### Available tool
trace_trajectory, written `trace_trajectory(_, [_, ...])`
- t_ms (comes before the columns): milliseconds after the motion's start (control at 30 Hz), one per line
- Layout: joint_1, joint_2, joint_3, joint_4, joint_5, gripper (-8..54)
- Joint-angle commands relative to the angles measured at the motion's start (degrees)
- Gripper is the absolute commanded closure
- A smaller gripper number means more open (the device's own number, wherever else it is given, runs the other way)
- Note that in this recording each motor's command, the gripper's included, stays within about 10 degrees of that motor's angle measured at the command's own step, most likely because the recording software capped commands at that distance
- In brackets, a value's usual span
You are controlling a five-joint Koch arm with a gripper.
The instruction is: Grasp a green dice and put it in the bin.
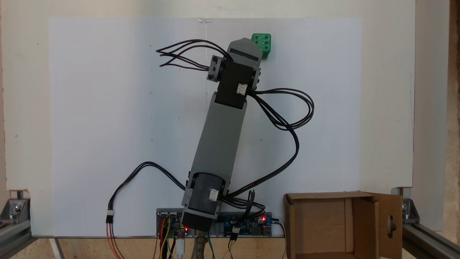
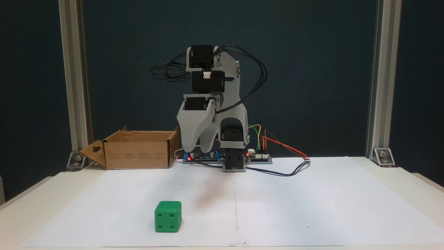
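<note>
While the green dice [image 2: 168, 216] sat untouched on the white paper sheet [image 2: 312, 201], none of the task had been accomplished — no grasp, no lift, no drop. In a fixed view from above, the cube [image 1: 263, 43] lay near the far edge of the sheet, with its six-pip face up and partly hidden behind the arm's grey tip. In the fixed view from the front, it rested near the front edge, a four-pip face toward the camera, clear of everything around it.

The gripper [image 2: 200, 151] hung in the air, pointing down, well above the paper and not touching the cube. Its two grey jaws tapered to tips that stood slightly apart, with a narrow gap between them and nothing held. Judging from both fixed views, the tool was somewhere over or just short of the dice, but how closely it was lined up could not be told.

The bin [image 1: 323, 230] stood open beside the arm's base and the control boards [image 2: 256, 157], well apart from the dice; its flap with the slot cutout was folded outward, and no dice showed in the part of its interior that could be seen.

Everything was left to do — widening the jaws, descending around the cube, closing on it, carrying it back across the sheet and releasing it over the box. I would judge the work at its approach stage.
</note>
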Motion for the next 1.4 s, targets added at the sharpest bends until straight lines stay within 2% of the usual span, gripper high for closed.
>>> trace_trajectory(0, [1.05,0.18,-3.08,-2.99,-0.09,0.3])
trace_trajectory(300, [4.31,-3.25,-10.9,-0.26,-4.13,0.6])
trace_trajectory(667, [6.5,-11.6,-20.39,10.46,-21.62,0.5])
trace_trajectory(800, [7.12,-12.74,-21.53,10.63,-24.43,0.4])
trace_trajectory(1100, [8.0,-15.29,-26.54,10.63,-24.61,0.4])
trace_trajectory(1367, [8.09,-24.61,-39.99,16.26,-24.61,0.4])
